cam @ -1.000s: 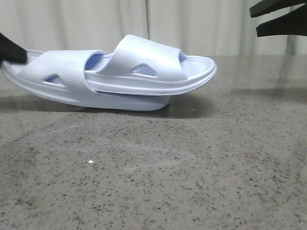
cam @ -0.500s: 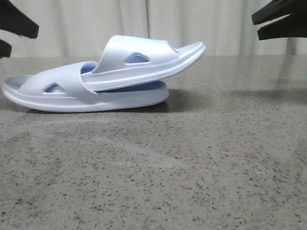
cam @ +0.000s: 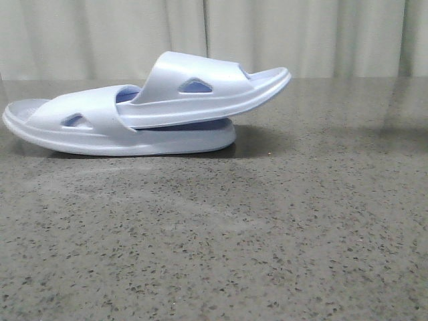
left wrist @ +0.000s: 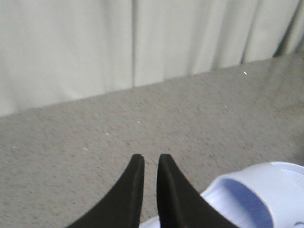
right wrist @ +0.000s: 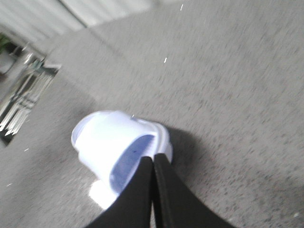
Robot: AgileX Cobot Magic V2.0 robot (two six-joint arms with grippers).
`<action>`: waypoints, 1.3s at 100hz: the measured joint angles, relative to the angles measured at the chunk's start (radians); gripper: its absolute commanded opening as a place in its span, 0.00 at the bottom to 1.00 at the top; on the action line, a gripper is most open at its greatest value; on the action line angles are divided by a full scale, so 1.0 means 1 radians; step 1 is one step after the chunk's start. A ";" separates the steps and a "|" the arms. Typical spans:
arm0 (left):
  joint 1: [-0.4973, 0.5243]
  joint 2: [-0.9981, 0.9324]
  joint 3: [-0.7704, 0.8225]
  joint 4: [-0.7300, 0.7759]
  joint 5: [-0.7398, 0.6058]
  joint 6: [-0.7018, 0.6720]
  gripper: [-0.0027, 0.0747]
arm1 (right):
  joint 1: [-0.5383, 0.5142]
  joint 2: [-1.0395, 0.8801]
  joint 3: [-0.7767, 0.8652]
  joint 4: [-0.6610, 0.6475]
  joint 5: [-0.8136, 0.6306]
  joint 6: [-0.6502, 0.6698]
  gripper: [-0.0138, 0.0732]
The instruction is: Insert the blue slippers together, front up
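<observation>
The two blue slippers lie on the table at the left in the front view. The upper slipper (cam: 200, 87) is pushed under the strap of the lower slipper (cam: 80, 124), its toe raised and pointing right. Neither gripper shows in the front view. My left gripper (left wrist: 151, 159) has a narrow gap between its fingers and holds nothing; a slipper strap (left wrist: 256, 194) lies beside it. My right gripper (right wrist: 154, 157) is shut and empty, above the toe end of the slippers (right wrist: 109, 135) without touching them.
The speckled grey stone table (cam: 267, 221) stretches in front of and to the right of the slippers. A pale curtain (cam: 301, 33) hangs behind the table's far edge.
Both grippers have left the front view. The left one let go of the lower slipper's heel, and the pair dropped flat on the table. The upper slipper has barely shifted since.
</observation>
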 measured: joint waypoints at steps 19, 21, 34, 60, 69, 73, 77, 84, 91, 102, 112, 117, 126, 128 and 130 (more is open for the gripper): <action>-0.005 -0.167 0.086 0.009 -0.179 0.000 0.05 | 0.070 -0.228 0.102 0.000 -0.194 -0.074 0.07; -0.007 -0.184 0.097 0.014 -0.191 0.000 0.05 | 0.083 -0.254 0.116 0.000 -0.219 -0.081 0.07; -0.038 -0.288 0.170 0.065 -0.288 0.000 0.05 | 0.158 -0.412 0.207 -0.016 -0.373 -0.123 0.07; -0.091 -0.486 0.364 0.120 -0.334 0.000 0.05 | 0.227 -0.723 0.450 -0.092 -0.579 -0.133 0.07; -0.095 -0.556 0.459 0.087 -0.350 0.000 0.05 | 0.228 -0.818 0.547 -0.094 -0.593 -0.133 0.07; -0.096 -0.584 0.507 0.075 -0.361 0.000 0.05 | 0.228 -0.853 0.595 -0.094 -0.598 -0.133 0.07; -0.098 -0.617 0.557 0.053 -0.370 0.000 0.05 | 0.228 -0.891 0.640 -0.086 -0.603 -0.133 0.07; -0.098 -0.676 0.637 -0.023 -0.384 0.027 0.05 | 0.228 -0.944 0.706 -0.054 -0.622 -0.133 0.07; -0.098 -0.737 0.704 -0.132 -0.392 0.092 0.05 | 0.228 -0.980 0.751 -0.018 -0.647 -0.133 0.07; -0.098 -0.814 0.747 -0.256 -0.406 0.157 0.05 | 0.228 -1.003 0.786 0.006 -0.654 -0.133 0.07; -0.098 -0.839 0.749 -0.302 -0.411 0.175 0.05 | 0.228 -1.005 0.793 0.013 -0.654 -0.133 0.07; -0.098 -0.841 0.749 -0.314 -0.411 0.177 0.05 | 0.228 -1.005 0.795 0.015 -0.654 -0.133 0.07; -0.098 -0.841 0.753 -0.321 -0.413 0.180 0.05 | 0.228 -1.005 0.795 0.016 -0.654 -0.133 0.07; -0.098 -0.841 0.753 -0.323 -0.413 0.180 0.05 | 0.228 -1.005 0.795 0.018 -0.654 -0.133 0.07; -0.098 -0.841 0.753 -0.323 -0.413 0.181 0.05 | 0.228 -1.005 0.795 0.017 -0.654 -0.133 0.07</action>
